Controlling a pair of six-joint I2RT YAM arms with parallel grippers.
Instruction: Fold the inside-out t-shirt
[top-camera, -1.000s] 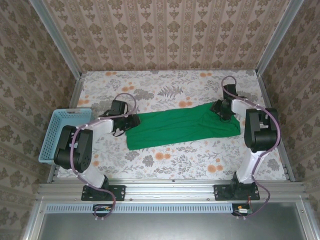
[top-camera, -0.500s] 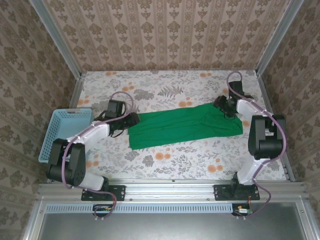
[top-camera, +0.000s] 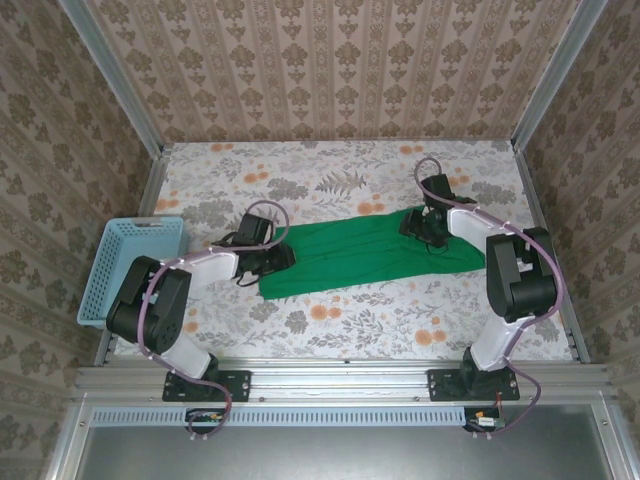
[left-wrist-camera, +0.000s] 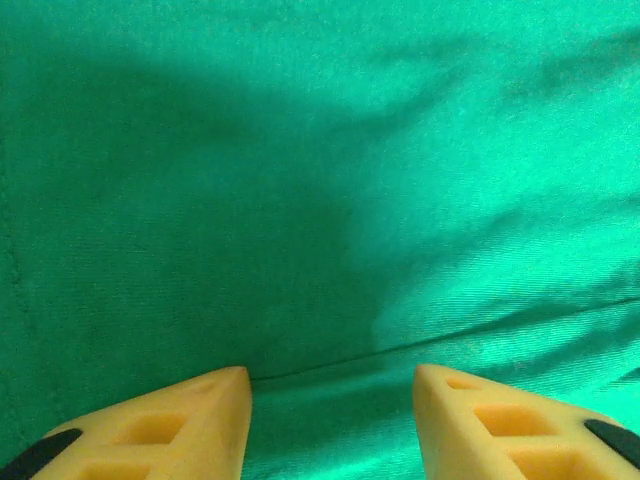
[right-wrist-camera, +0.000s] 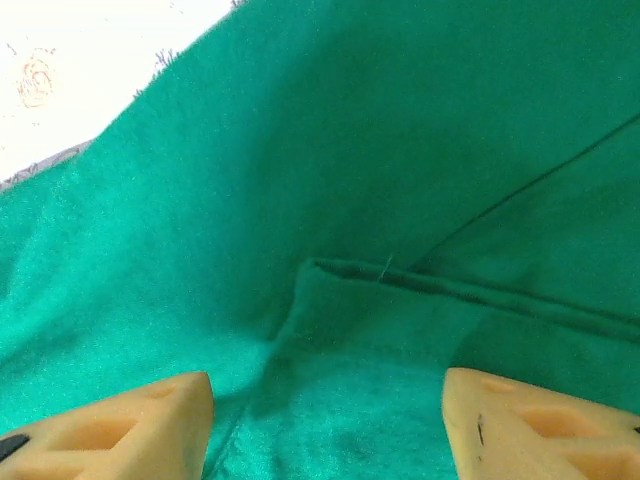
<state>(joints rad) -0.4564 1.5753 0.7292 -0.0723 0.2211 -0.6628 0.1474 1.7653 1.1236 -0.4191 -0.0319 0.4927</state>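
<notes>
The plain bright green short-sleeved t-shirt of soft thin cloth (top-camera: 365, 250) lies on the flower-patterned table (top-camera: 340, 320) as a long flattened band. It runs aslant across the middle, with its left end nearer the arm bases and its broader right end farther away. The cloth shows no print, only shallow creases. The right wrist view shows a stitched hem edge and a straight seam line, and the left wrist view shows a fold line crossing the cloth. The left claw (left-wrist-camera: 330, 385) sits low at the band's left end (top-camera: 277, 257), its yellow foam fingers (left-wrist-camera: 190, 420) parted and released over the cloth. The right claw (right-wrist-camera: 328, 390) rests over the right part (top-camera: 418, 227), its jaws spread wide with nothing clamped between them. A light-blue plastic lattice basket (top-camera: 140, 221) stands at the table's left edge, well apart from the shirt.
</notes>
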